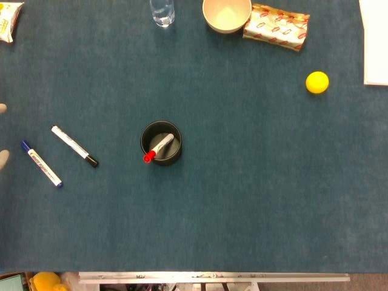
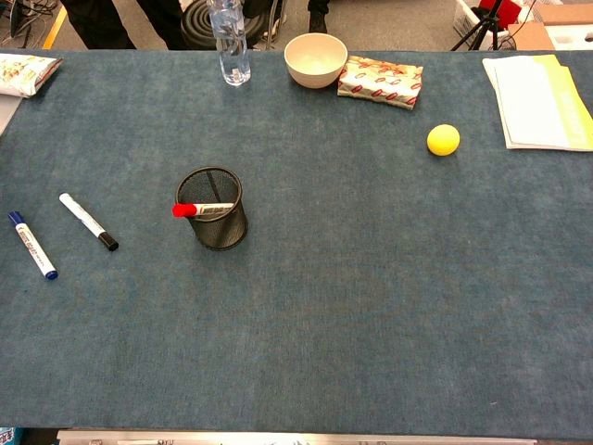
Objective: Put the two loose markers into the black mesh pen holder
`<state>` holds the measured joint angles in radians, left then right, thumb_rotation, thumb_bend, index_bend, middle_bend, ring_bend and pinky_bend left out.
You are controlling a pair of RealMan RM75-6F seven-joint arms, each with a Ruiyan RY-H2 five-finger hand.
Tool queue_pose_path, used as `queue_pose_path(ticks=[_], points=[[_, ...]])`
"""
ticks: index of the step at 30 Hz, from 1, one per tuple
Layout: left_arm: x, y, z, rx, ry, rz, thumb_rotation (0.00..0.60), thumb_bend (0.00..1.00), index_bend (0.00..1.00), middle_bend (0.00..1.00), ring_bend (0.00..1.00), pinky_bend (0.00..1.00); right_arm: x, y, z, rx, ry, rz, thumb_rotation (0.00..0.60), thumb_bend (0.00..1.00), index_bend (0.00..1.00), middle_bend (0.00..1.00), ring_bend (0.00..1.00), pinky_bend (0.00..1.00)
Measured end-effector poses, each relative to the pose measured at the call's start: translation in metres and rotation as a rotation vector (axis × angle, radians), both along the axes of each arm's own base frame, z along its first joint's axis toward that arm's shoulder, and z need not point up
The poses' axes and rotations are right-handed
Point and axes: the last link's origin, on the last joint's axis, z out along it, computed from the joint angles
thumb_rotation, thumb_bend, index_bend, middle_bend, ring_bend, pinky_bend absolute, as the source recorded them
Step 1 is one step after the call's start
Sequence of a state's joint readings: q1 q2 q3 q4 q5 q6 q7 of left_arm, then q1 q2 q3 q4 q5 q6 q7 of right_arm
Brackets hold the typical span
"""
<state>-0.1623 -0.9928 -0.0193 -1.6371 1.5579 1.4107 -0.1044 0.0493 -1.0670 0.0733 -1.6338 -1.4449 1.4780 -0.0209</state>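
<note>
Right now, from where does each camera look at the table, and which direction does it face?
Head view: sits high above the table, looking almost straight down. Pale fingertips, probably the left hand, show at the left edge.
Chest view: sits lower at the near edge, looking forward and down across the table to the far side. No arm or hand shows.
Shared: black mesh pen holder with a red-capped marker, black-capped marker, blue-capped marker, yellow ball, bowl.
</note>
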Motion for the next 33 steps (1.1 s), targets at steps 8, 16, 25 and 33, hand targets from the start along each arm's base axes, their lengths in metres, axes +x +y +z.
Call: queue_pose_path(ticks=[8, 16, 25, 33], points=[[-0.001, 0.001, -0.002, -0.024, 0.008, -0.01, 0.6, 0.25, 0.24, 0.21, 0.17, 0.2, 0.0, -0.002, 0.001, -0.002, -0.007, 0.011, 0.6, 0.03, 0.14, 0.27, 0.14, 0.3], [-0.001, 0.01, 0.002, -0.076, -0.001, -0.046, 0.6, 0.25, 0.27, 0.24, 0.19, 0.21, 0.007, -0.014, 0.014, -0.027, -0.023, 0.038, 0.6, 0.03, 0.14, 0.27, 0.14, 0.3], [-0.014, 0.028, 0.007, -0.187, -0.034, -0.097, 0.6, 0.25, 0.35, 0.27, 0.2, 0.21, 0.013, -0.022, 0.024, -0.033, -0.045, 0.047, 0.6, 0.03, 0.14, 0.27, 0.14, 0.3], [-0.057, 0.037, 0.012, -0.25, 0.0, -0.123, 0.6, 0.25, 0.41, 0.27, 0.2, 0.21, 0.019, -0.024, 0.025, -0.024, -0.052, 0.053, 0.6, 0.03, 0.14, 0.27, 0.14, 0.3]])
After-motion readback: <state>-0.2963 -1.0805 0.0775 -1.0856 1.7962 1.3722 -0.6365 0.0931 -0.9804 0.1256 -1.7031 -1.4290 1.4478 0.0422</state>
